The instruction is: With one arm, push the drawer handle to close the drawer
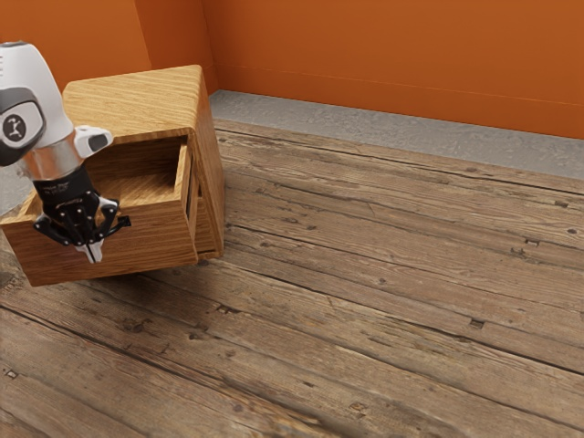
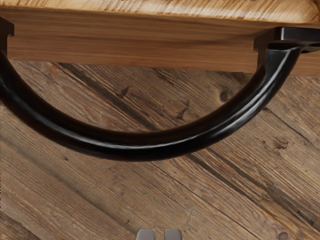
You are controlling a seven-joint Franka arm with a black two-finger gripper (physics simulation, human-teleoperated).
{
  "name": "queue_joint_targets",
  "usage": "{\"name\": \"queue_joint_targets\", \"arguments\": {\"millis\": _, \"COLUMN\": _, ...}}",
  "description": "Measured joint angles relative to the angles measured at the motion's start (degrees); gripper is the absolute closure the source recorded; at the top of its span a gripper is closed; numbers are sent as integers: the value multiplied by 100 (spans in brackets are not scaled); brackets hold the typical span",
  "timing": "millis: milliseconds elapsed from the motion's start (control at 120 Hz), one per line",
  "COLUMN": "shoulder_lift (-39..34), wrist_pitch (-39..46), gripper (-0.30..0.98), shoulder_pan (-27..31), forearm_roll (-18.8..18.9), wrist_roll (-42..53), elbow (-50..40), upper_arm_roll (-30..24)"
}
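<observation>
Worn plank floor [image 1: 392,274], orange walls [image 1: 383,50] — a grey strip [image 1: 365,122] between.
Gripper [image 1: 93,254] before the open drawer [image 1: 157,245], fingertips together — black handle [image 2: 135,146] arching over the boards.

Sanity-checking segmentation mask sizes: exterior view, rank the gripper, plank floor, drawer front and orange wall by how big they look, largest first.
1. Plank floor
2. Orange wall
3. Drawer front
4. Gripper, well under the drawer front's area
</observation>
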Motion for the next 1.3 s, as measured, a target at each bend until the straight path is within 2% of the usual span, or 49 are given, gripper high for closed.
{"name": "queue_joint_targets", "arguments": {"millis": 425, "shoulder_lift": 355, "wrist_pitch": 361, "gripper": 78, "shoulder_pan": -10, "forearm_roll": 721, "wrist_roll": -879, "elbow": 170, "upper_arm_roll": 8}}
{"name": "queue_joint_targets", "arguments": {"millis": 1300, "shoulder_lift": 1817, "wrist_pitch": 639, "gripper": 79, "shoulder_pan": -19, "forearm_roll": 970, "wrist_roll": -1110, "elbow": 1554, "upper_arm_roll": 308}}
